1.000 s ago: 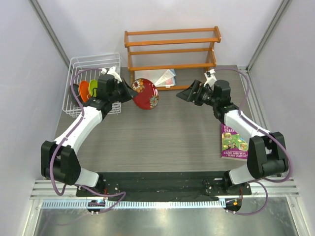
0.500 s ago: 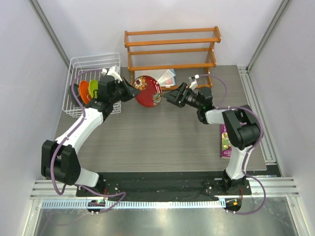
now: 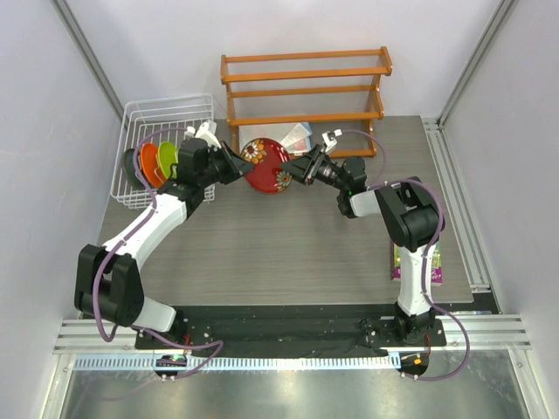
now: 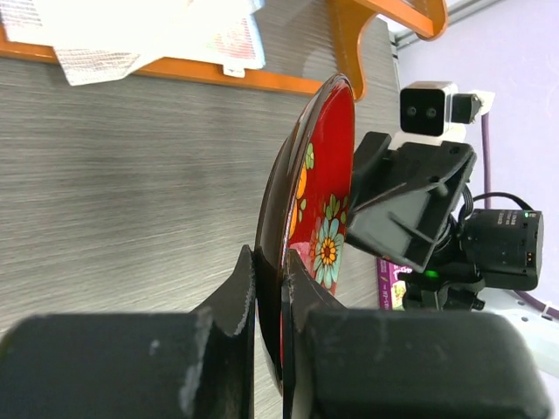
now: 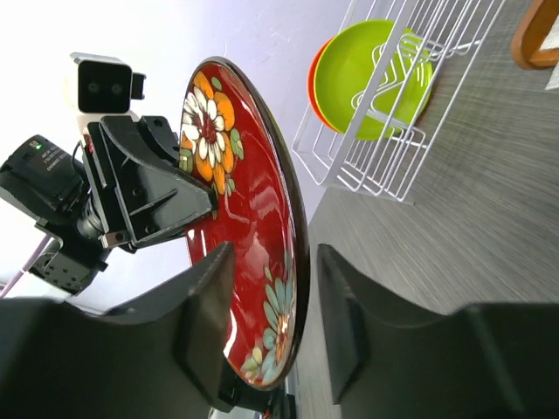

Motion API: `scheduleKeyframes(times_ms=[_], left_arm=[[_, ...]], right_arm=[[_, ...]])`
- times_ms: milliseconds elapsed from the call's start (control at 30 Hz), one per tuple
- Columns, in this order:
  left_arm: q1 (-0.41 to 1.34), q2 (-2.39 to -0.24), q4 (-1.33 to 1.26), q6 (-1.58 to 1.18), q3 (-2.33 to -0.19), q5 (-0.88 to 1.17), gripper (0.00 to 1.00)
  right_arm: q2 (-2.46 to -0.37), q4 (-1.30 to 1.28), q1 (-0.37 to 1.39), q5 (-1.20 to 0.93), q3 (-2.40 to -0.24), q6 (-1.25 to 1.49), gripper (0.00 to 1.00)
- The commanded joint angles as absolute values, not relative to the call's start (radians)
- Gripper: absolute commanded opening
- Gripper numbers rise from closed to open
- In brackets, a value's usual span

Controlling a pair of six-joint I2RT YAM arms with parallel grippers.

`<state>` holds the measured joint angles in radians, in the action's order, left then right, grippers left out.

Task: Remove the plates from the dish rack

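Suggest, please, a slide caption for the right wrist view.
Handover in mid-air: the open right pincer straddles the rim of the dark red floral plate gripped by the left pincer.

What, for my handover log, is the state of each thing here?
red floral plate: held off the table, face up
left gripper: shut on its rim
right gripper: open, straddling its opposite rim
lime green plate: upright in dish rack
orange plate: upright in rack
dark teal plate: upright in rack

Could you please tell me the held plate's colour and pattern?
Dark red plate with orange and white flowers; right wrist view shows it best.
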<state>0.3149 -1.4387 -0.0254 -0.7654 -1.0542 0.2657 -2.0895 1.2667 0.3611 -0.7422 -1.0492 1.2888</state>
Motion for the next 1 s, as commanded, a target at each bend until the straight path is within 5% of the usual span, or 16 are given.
scheduleKeyframes(times_ms=[0, 100, 233, 333, 400, 533, 967], left_arm=[[0.325, -1.437, -0.156, -0.792, -1.075, 0.313, 0.00], [0.327, -1.431, -0.153, -0.785, -1.068, 0.295, 0.00], [0.327, -1.411, -0.092, -0.726, -1.083, 0.250, 0.04], [0.327, -1.376, -0.026, -0.655, -1.089, 0.175, 0.41], [0.327, -1.361, 0.032, -0.593, -1.091, 0.094, 0.50], [0.327, -1.324, 0.115, -0.491, -1.095, -0.058, 0.97], [0.313, -1.241, 0.201, -0.290, -1.081, -0.460, 0.99]], right_arm=[[-2.065, 1.312, 0.371, -0.775, -1.078, 1.269, 0.43], [-2.051, 1.315, 0.371, -0.785, -1.059, 1.272, 0.06], [-1.950, 1.051, 0.365, -0.743, -1.002, 1.073, 0.01], [-1.800, 0.653, 0.357, -0.622, -0.973, 0.867, 0.01], [-1.685, 0.443, 0.356, -0.467, -0.992, 0.666, 0.01], [-1.550, 0.035, 0.350, -0.228, -1.026, 0.464, 0.01], [-1.476, -0.189, 0.334, -0.190, -0.870, 0.345, 0.01]])
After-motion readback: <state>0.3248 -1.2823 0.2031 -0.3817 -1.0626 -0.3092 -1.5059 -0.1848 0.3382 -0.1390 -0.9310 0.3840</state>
